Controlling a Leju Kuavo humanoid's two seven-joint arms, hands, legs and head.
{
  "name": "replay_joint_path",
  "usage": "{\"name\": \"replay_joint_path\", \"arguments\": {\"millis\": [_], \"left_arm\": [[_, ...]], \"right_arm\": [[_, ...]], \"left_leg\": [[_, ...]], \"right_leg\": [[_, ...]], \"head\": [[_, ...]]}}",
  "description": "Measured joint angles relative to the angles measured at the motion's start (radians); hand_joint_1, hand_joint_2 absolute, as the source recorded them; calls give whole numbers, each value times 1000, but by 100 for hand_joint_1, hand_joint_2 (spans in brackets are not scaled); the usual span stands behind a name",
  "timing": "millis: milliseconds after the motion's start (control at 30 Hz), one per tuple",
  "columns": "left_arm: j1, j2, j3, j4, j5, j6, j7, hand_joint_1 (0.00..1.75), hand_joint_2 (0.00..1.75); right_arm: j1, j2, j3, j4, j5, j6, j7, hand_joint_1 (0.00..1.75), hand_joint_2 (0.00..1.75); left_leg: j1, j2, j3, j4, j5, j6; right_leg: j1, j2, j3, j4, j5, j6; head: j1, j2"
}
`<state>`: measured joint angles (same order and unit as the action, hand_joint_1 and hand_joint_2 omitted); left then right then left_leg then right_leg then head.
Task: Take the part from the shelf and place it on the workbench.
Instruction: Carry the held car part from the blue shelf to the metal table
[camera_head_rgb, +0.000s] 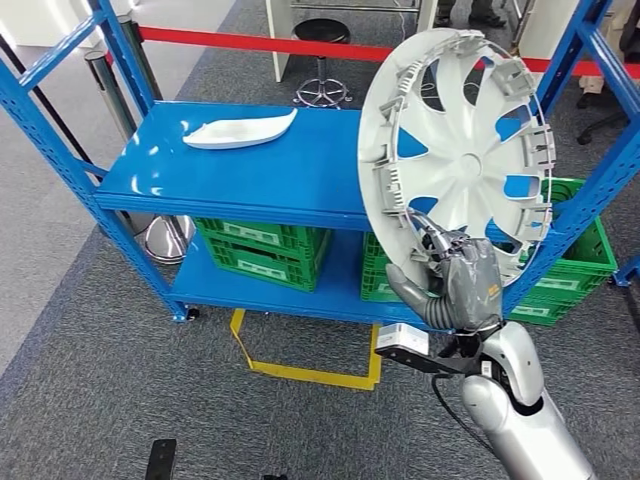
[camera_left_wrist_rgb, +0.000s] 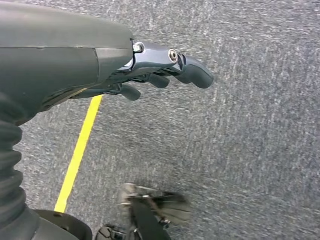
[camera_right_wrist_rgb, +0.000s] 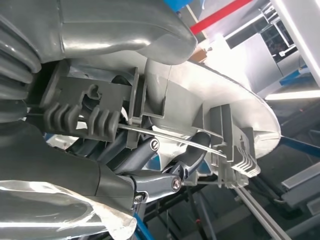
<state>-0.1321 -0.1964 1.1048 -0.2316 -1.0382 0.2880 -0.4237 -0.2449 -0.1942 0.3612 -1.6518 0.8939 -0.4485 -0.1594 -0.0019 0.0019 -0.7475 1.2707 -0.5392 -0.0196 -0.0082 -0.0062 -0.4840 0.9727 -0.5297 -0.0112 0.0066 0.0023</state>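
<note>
Now the right hand (camera_head_rgb: 460, 285) is gripping the round silver-white plastic wheel cover (camera_head_rgb: 456, 150) by its lower rim — fingertips hiding behind it — while the left hand (camera_left_wrist_rgb: 166, 67) is hanging loose, holding nothing.

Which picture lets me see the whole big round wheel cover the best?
The head view: the wheel cover shows whole, tilted upright, its lower rim gripped by the right hand. The right wrist view shows just its rim and clips up close. The left wrist view looks at carpet.

Right arm raised forward, right hand (camera_head_rgb: 453, 285) gripping part (camera_head_rgb: 460, 150) at lower rim. Left hand (camera_left_wrist_rgb: 166, 70) hangs down, fingers loosely extended, holding nothing.
</note>
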Motion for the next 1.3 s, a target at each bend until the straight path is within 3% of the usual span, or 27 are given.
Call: {"name": "replay_joint_path", "arguments": {"millis": [33, 67, 133, 200, 300, 367, 400, 467, 500, 533, 567, 633, 700, 800, 867, 900, 1000, 1033, 1067, 1100, 1133, 1200, 1267, 1300], "left_arm": [[1, 0, 0, 0, 0, 0, 0, 0, 175], [2, 1, 0, 0, 0, 0, 0, 0, 175], [3, 2, 0, 0, -1, 0, 0, 0, 175], [3, 5, 0, 0, -2, -1, 0, 0, 175], [3, 6, -1, 0, -2, -3, 0, 0, 175], [2, 6, -1, 0, -2, -4, 0, 0, 175], [1, 7, -1, 0, -1, -6, 0, 0, 175], [0, 7, -2, 0, -1, -11, 0, 0, 175], [0, 7, -2, 0, 0, -14, -1, 0, 175], [1, 7, -2, 0, 0, -16, -1, 0, 175], [2, 7, -2, 0, 1, -17, -2, 0, 175], [2, 7, -2, 0, 1, -19, -2, 0, 175], [0, 8, -2, 0, 1, -19, -3, 0, 175], [1, 8, -2, 0, 1, -19, -4, 0, 175], [2, 9, -2, 0, 1, -19, -4, 0, 175], [2, 9, -2, 0, 1, -19, -5, 0, 175], [1, 9, -2, 0, 1, -20, -6, 0, 175], [2, 9, -2, 0, 1, -21, -6, 0, 175], [3, 9, -2, 0, 1, -22, -6, 0, 175], [3, 9, -2, 0, 1, -22, -6, 0, 175], [3, 9, -2, 0, 1, -23, -6, 0, 175], [-1, 9, -3, 0, 1, -23, -6, 0, 175], [-3, 8, -3, 0, 1, -24, -7, 0, 175], [-3, 8, -3, 0, 1, -24, -8, 0, 175]], "right_arm": [[2, 0, -1, 0, 0, 0, 0, 175, 175], [4, 0, -1, 0, -1, 0, 0, 175, 175], [5, 0, -2, 0, 0, 0, -1, 175, 175], [5, 0, -2, 0, 7, -1, -2, 175, 175], [6, 0, -2, 0, 16, 0, -4, 175, 175], [4, -4, -3, -1, 17, 1, -5, 175, 175], [2, -6, -4, -1, 17, 2, -6, 175, 175], [3, -8, -3, 0, 16, 7, -6, 175, 175], [4, -9, -3, 0, 15, 11, -7, 175, 175], [5, -10, -2, 0, 14, 13, -8, 175, 175], [5, -11, -2, 1, 12, 15, -8, 175, 175], [3, -14, -2, 1, 10, 16, -8, 175, 175], [2, -15, -2, 1, 10, 17, -9, 175, 175], [3, -15, -2, 0, 10, 18, -10, 175, 175], [2, -16, -2, 0, 10, 19, -9, 175, 175], [1, -17, -2, 0, 10, 19, -9, 175, 175], [1, -17, -2, 0, 9, 23, -10, 175, 175], [1, -17, -2, 0, 9, 25, -10, 175, 175], [1, -17, -1, 0, 9, 26, -10, 175, 175], [1, -17, -1, 0, 9, 27, -10, 175, 175], [0, -17, -1, 0, 9, 27, -10, 175, 175], [-2, -17, -1, 0, 9, 28, -11, 175, 175], [-5, -17, -1, 0, 10, 29, -12, 175, 175], [-7, -17, 1, 0, 10, 29, -13, 175, 175]], "left_leg": [[0, 0, 1, 23, -1, 1], [0, 0, 20, 6, 16, 4], [-2, -2, 94, -115, 67, 19], [-7, -3, 151, -221, 89, 33], [-8, -3, 163, -258, 86, 42], [-3, -1, 165, -275, 91, 51], [0, 0, 165, -281, 95, 55], [1, 0, 161, -283, 98, 59], [1, -1, 159, -282, 99, 59], [1, -1, 158, -281, 99, 58], [2, -2, 157, -279, 100, 57], [4, -5, 157, -274, 99, 52], [2, -8, 148, -263, 98, 41], [0, -11, 133, -255, 104, 23], [2, -11, 123, -234, 87, 13], [3, -11, 109, -199, 63, 8], [6, -10, 34, -11, -31, -2], [6, -10, 21, 27, -40, -2], [6, -9, 25, 27, -31, 0], [5, -7, 47, -12, -5, 3], [4, 2, 82, -79, 29, 9], [-5, 37, 141, -204, 70, 21], [-13, 54, 154, -247, 73, 29], [-13, 45, 151, -251, 74, 32]], "right_leg": [[2, 0, -7, 3, 2, 0], [3, 1, -12, 7, 4, 0], [7, 2, -18, 14, 3, 1], [10, 2, -24, 18, 4, 5], [11, 2, -35, 19, 8, 20], [11, 3, -52, 41, -12, 30], [11, 4, -74, 80, -36, 34], [5, 5, -139, 211, -95, 43], [2, 5, -170, 271, -112, 48], [-1, 5, -186, 301, -111, 52], [-4, 5, -183, 290, -90, 56], [-11, 5, -128, 170, -17, 62], [-14, 11, -74, 59, 21, 61], [-11, 13, -70, 40, 22, 42], [-13, 8, -73, 39, 28, 28], [-14, 4, -73, 38, 31, 21], [-12, -10, -77, 38, 33, 14], [-11, -15, -77, 38, 33, 14], [-10, -21, -78, 39, 33, 14], [-9, -28, -77, 39, 33, 14], [-8, -34, -76, 39, 32, 14], [-3, -47, -77, 40, 31, 18], [2, -62, -81, 41, 31, 25], [2, -71, -81, 41, 31, 29]], "head": [[0, 0], [0, 0], [0, 0], [1, 0], [0, 0], [3, 0], [5, 0], [7, 0], [7, 0], [7, 0], [7, 0], [7, 0], [7, 0], [5, 0], [3, 0], [1, 0], [-3, 0], [-3, 0], [-3, 0], [-3, 0], [-3, 0], [-2, 0], [-2, 0], [-2, 0]]}}
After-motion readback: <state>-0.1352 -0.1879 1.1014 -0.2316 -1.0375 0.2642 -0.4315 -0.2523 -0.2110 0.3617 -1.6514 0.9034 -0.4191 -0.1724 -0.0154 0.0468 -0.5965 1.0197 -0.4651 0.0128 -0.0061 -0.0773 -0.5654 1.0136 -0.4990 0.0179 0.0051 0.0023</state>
